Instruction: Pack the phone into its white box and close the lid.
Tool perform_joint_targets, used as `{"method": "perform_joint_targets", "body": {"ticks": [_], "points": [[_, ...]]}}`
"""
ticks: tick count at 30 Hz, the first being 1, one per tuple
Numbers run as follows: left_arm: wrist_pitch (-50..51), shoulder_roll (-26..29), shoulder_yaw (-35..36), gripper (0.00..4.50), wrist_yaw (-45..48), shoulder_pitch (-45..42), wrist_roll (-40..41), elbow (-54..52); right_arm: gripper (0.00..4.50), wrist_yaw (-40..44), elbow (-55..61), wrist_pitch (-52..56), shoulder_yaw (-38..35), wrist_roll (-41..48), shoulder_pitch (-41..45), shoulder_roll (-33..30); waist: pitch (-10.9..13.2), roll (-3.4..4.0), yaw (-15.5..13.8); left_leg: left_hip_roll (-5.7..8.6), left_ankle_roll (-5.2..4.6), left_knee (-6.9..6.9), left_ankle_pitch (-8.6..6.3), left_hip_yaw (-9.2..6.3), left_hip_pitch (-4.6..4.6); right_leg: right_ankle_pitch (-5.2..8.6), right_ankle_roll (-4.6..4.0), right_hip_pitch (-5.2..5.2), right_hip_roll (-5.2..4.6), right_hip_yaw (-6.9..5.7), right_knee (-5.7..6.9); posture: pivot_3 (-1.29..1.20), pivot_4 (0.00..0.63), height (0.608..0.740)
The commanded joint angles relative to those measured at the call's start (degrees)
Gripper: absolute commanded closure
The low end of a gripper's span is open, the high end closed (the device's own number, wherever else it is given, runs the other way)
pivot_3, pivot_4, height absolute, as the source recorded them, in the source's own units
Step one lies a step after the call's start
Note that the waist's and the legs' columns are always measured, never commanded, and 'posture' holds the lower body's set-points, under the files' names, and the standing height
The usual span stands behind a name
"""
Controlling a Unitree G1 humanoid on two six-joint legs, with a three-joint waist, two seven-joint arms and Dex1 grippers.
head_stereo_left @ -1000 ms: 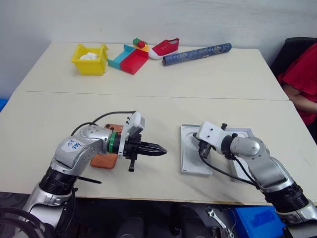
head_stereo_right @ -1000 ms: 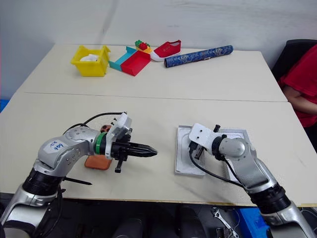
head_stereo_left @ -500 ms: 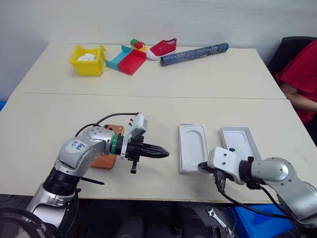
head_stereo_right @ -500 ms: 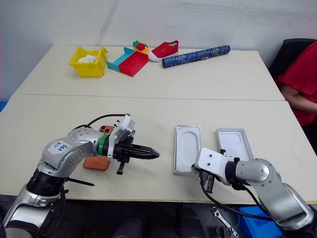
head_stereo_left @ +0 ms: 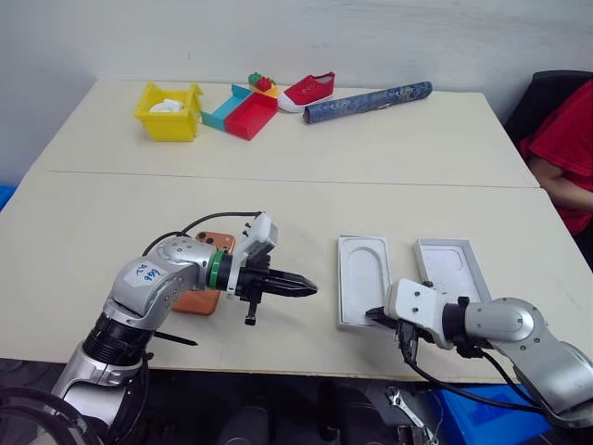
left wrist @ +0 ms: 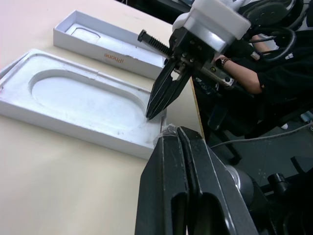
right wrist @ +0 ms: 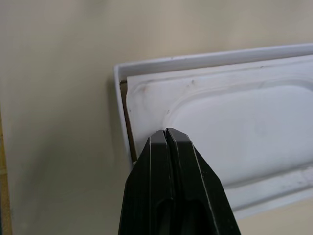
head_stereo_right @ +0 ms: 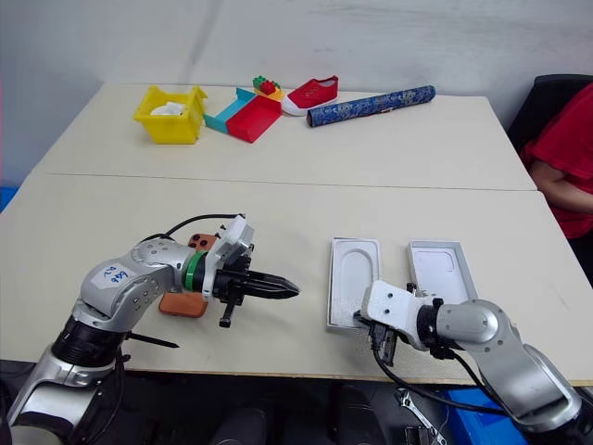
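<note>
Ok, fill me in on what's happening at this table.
A two-armed robot is packing a phone. The orange phone lies on the table under its left arm, whose left claw is shut and holds nothing. The right claw, also shut, has its tips at the near corner of the moulded insert, which sits in the white box. The lid lies open-side up to the right. A person's red sleeve shows at the edge.
</note>
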State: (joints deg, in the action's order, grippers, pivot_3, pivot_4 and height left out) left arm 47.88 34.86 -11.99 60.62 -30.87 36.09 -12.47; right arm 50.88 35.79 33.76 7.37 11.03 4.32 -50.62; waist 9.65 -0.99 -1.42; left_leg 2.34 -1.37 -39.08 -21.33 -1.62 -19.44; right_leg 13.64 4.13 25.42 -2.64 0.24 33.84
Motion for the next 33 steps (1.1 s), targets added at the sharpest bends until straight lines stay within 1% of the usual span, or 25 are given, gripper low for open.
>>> {"method": "perform_joint_targets", "body": {"ticks": [1,3,4,7,10,11,13,15,16,17,19,20,24,28,30,33], "points": [[2.6,0.6,4.3,4.48,-1.2,0.1,2.4,0.6,4.5,0.2,0.5,0.0,-3.0,2.6,4.3,1.0,0.0,0.01,0.2,0.0,0.0,0.0,0.0,0.0,0.0,0.0,0.0,0.0,0.0,0.0,0.01,0.0,0.15,0.74],[4.3,1.6,6.7,4.48,-1.5,0.3,3.5,1.4,4.5,1.0,-0.3,0.1,-2.1,3.1,7.1,1.2,0.0,0.01,0.4,-0.02,0.03,0.0,0.02,0.0,0.04,0.0,0.0,0.01,0.02,0.0,0.06,0.0,0.15,0.74],[6.3,2.8,9.0,4.48,-1.4,0.3,4.9,2.7,4.5,1.2,-1.2,0.8,-0.9,3.8,9.6,2.5,0.0,0.01,0.4,-0.04,0.05,0.0,0.02,0.0,0.05,0.0,0.0,0.01,0.04,-0.02,0.07,0.0,0.15,0.74],[11.7,8.7,15.0,3.92,0.9,0.8,7.8,8.0,4.5,1.9,-4.8,1.4,4.4,3.8,17.5,7.2,0.0,-0.02,1.2,-0.09,0.09,0.02,0.04,-0.02,0.1,0.02,-0.04,0.02,0.1,-0.03,0.15,0.0,0.15,0.74],[13.5,15.6,17.2,3.07,4.3,1.8,7.2,13.0,4.5,2.3,-9.7,-0.3,9.4,1.5,23.0,11.2,0.1,-0.05,1.8,-0.09,0.1,0.06,0.05,-0.03,0.13,0.05,-0.09,0.05,0.1,-0.05,0.23,0.0,0.15,0.74],[13.3,17.7,17.2,2.72,5.5,2.1,6.6,14.7,4.5,2.4,-11.1,-0.6,10.5,1.1,24.2,12.2,0.1,-0.02,1.7,-0.09,0.11,0.07,0.05,-0.03,0.14,0.07,-0.13,0.07,0.09,-0.05,0.26,0.0,0.15,0.74],[11.3,23.7,16.5,2.09,10.0,3.8,3.9,20.2,4.5,2.9,-15.6,-2.6,13.9,-0.7,27.2,15.1,0.1,-0.02,1.6,-0.08,0.1,0.08,0.04,-0.03,0.12,0.08,-0.15,0.07,0.07,-0.07,0.25,0.0,0.15,0.74],[9.1,28.0,15.4,1.41,13.5,4.8,1.4,25.1,4.5,3.5,-19.3,-4.4,16.6,-2.4,29.1,17.3,0.1,0.0,1.5,-0.07,0.1,0.08,0.02,-0.04,0.04,0.08,-0.15,0.08,0.07,-0.1,0.3,0.0,0.15,0.74],[7.6,29.8,14.7,1.13,15.0,5.1,-0.3,28.2,4.5,3.9,-21.2,-5.7,18.1,-3.3,30.0,18.5,0.1,-0.01,1.5,-0.06,0.08,0.08,0.01,-0.04,0.02,0.08,-0.15,0.09,0.05,-0.11,0.29,0.0,0.15,0.74],[6.4,31.0,14.0,0.75,16.1,5.1,-1.8,30.9,4.5,4.3,-22.7,-6.7,19.3,-4.1,30.8,19.4,0.1,-0.02,1.5,-0.05,0.05,0.09,0.0,-0.05,-0.02,0.09,-0.17,0.1,0.04,-0.15,0.26,0.0,0.15,0.74],[5.2,32.1,12.8,0.11,16.6,4.2,-4.5,35.4,4.5,5.3,-25.4,-8.7,21.3,-5.3,32.2,21.2,0.1,0.0,1.4,-0.01,-0.01,0.08,-0.04,-0.06,-0.13,0.09,-0.17,0.16,-0.01,-0.23,0.23,0.0,0.15,0.74],[5.4,32.2,12.2,0.02,16.3,3.4,-5.5,37.1,4.5,5.7,-26.6,-9.7,22.2,-6.0,32.7,22.0,0.1,0.0,1.4,0.01,-0.06,0.08,-0.06,-0.06,-0.14,0.09,-0.17,0.17,-0.02,-0.25,0.23,0.0,0.15,0.74],[9.4,30.7,9.9,0.02,15.7,-0.3,-7.8,41.1,4.5,7.8,-30.4,-12.8,24.6,-7.7,34.2,24.5,0.0,-0.09,1.5,0.09,-0.2,0.0,-0.14,-0.09,-0.32,0.08,-0.15,0.29,-0.06,-0.31,0.25,0.0,0.15,0.74],[13.3,28.3,5.1,0.02,15.5,-0.4,-9.4,37.0,4.5,9.0,-34.0,-15.0,26.8,-10.2,35.5,27.0,0.0,-0.09,1.7,0.11,-0.25,-0.01,-0.22,-0.11,-0.38,0.07,-0.14,0.4,-0.11,-0.46,0.35,0.0,0.15,0.74],[16.2,26.3,3.3,0.02,14.0,-1.1,-10.0,35.8,4.5,9.3,-35.6,-15.4,27.4,-11.1,36.1,28.3,0.0,0.0,1.5,0.12,-0.25,-0.01,-0.24,-0.11,-0.34,0.07,-0.14,0.4,-0.15,-0.52,0.45,0.0,0.15,0.74],[18.0,23.4,0.1,0.02,10.4,-1.9,-13.2,35.2,4.5,9.5,-37.7,-15.7,28.0,-12.6,36.9,29.7,-0.1,0.27,1.3,0.3,-0.32,-0.02,-0.2,-0.18,-0.23,0.07,-0.14,0.34,-0.38,-0.64,0.64,0.0,0.15,0.74]]}}
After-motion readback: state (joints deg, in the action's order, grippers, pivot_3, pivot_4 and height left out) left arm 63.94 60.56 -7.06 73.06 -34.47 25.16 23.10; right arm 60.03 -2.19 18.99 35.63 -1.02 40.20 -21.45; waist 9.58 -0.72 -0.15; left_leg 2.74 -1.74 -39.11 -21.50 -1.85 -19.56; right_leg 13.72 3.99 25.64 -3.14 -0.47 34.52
